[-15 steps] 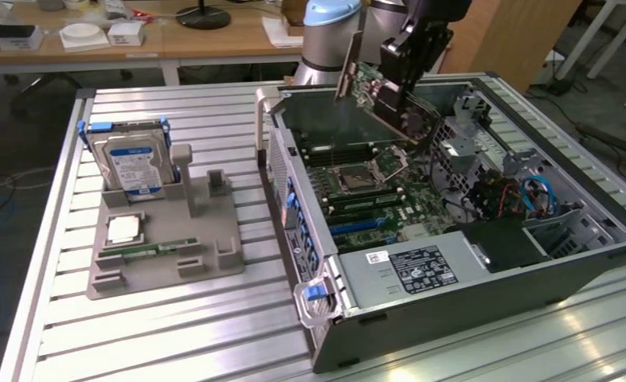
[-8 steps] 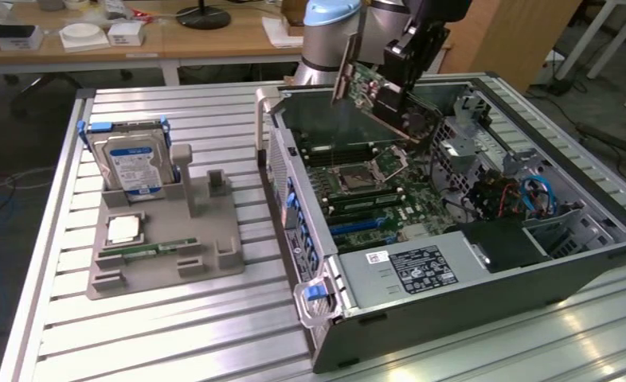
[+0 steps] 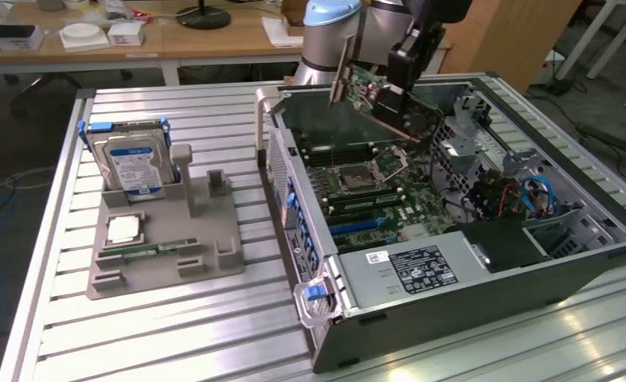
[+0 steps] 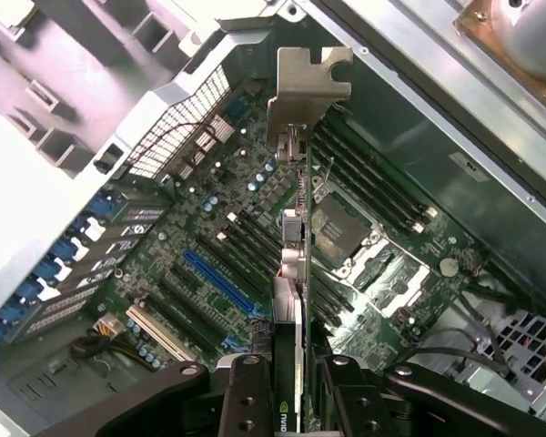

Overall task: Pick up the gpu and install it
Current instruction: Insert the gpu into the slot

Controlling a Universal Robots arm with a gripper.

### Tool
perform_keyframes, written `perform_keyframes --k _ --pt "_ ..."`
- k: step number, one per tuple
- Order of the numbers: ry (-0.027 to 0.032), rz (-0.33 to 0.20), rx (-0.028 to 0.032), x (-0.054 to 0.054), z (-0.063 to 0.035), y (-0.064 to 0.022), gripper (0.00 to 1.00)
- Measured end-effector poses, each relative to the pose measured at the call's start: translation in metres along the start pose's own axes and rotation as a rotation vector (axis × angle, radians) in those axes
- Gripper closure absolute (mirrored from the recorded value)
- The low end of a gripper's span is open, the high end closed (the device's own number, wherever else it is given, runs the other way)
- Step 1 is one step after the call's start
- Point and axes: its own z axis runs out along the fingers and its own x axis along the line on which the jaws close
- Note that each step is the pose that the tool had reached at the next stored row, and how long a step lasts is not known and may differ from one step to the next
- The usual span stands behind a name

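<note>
While its two fingers (image 4: 250, 391) stand partway closed on the board's edge, one pincer (image 4: 291, 387) grips one gpu (image 4: 296, 264), holding it over the open computer case (image 3: 451, 318). Item count, working outward: one gpu, in the pincer's hold. In the wrist view it is seen edge-on, its long axis running straight away from the pincer, with the silver end bracket (image 4: 305, 91) at the far end. In the exterior view the gpu (image 3: 375, 94) hangs tilted under the pincer (image 3: 401, 78); its long axis slants from the bracket end, higher and toward the exterior view's left, down to the other end, lower and toward the exterior view's right. One motherboard (image 4: 191, 237) lies beneath it, bearing one long blue slot (image 4: 220, 280) and one processor socket (image 4: 341, 228); the card is raised above the board, not seated. One case, lying on its side with the open side up, on one slatted metal tabletop (image 3: 185, 334). One grey holder (image 3: 154, 278), well apart toward the exterior view's left, carries one upright hard drive (image 3: 132, 163), one processor chip (image 3: 125, 229) and one memory stick (image 3: 148, 249).
</note>
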Motion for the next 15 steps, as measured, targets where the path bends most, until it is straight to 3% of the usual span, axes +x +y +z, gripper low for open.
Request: perform_keyframes --k 3,7,9,15 --pt "-0.0021 -0.032 0.0035 0.0000 0.0007 0.0000 0.74" --pt "-0.0172 -0.061 0.0154 -0.0001 0.0012 -0.0001 0.74" --pt "-0.0224 -0.074 0.0172 -0.0002 0.0018 -0.0002 0.74" --pt "-0.0207 -0.133 0.0180 -0.0002 0.0041 -0.0004 0.74"
